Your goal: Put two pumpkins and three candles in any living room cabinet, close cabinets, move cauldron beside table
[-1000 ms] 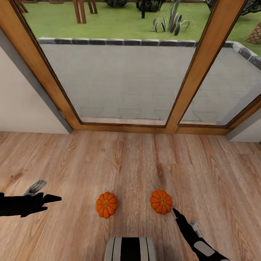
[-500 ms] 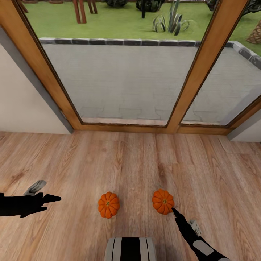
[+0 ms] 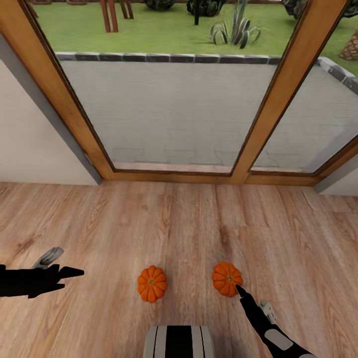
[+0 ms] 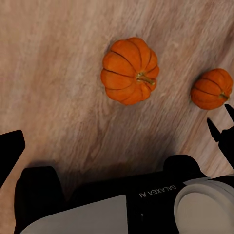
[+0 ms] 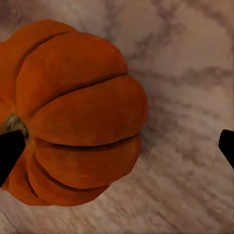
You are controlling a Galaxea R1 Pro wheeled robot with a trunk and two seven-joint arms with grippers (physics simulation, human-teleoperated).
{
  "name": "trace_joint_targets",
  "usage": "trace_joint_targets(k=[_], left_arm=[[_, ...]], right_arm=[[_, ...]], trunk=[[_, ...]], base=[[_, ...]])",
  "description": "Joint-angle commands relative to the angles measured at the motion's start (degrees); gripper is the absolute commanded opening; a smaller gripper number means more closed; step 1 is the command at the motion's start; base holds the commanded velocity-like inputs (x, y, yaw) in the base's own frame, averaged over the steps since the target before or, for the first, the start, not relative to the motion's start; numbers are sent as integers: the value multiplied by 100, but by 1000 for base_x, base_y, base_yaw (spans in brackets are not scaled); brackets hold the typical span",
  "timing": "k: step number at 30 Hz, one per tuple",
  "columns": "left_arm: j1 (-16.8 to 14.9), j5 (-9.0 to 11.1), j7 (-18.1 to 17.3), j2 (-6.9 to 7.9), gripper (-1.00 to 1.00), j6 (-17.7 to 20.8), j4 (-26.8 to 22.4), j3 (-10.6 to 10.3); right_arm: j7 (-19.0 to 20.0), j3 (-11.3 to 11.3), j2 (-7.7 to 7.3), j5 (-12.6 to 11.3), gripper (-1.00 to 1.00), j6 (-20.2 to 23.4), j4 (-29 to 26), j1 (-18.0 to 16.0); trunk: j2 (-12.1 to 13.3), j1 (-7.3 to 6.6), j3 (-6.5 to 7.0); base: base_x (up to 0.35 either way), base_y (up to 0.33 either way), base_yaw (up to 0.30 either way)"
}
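Sitting on the wood-plank floor (image 3: pixel 179 223) are two pumpkins, side by side and well apart, in front of a big glazed door with a wooden frame (image 3: pixel 256 124). Beyond the glass lie a grey paved patio (image 3: pixel 174 109) and a strip of lawn.

And there's the right gripper (image 3: pixel 237 288), reaching in low, its dark tip right at the near edge of the right-hand pumpkin (image 3: pixel 227 279). From the head view I cannot tell whether it touches. The right wrist view settles the jaws: the two black fingertips (image 5: pixel 9 151) stand wide apart, so that gripper is open, and the ribbed orange body (image 5: pixel 73 117) sits close to one fingertip, off to that side of the gap, with bare floor across the rest of it.

Over on the other side, the left gripper (image 3: pixel 72 272) hovers out to the left of the left-hand pumpkin (image 3: pixel 152 283), clearly apart from it and holding nothing. Whether its jaws are open or closed, I cannot tell. The left wrist view looks down on both pumpkins, stems showing, the nearer one (image 4: pixel 130 71) and the farther one (image 4: pixel 211 88).
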Motion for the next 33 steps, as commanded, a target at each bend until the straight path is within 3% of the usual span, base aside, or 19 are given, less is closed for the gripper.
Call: trace_joint_targets(k=[1, 33], left_arm=[[-8, 60, 54, 5, 100, 5, 0, -12], [-8, 56, 54, -8, 100, 2, -16, -20]], right_arm=[[14, 49, -3, -44, 100, -29, 0, -1], [14, 49, -3, -44, 100, -47, 7, -1]], trunk=[[-1, 0, -3], [-1, 0, -3]], base=[[38, 31, 0], [31, 14, 0]])
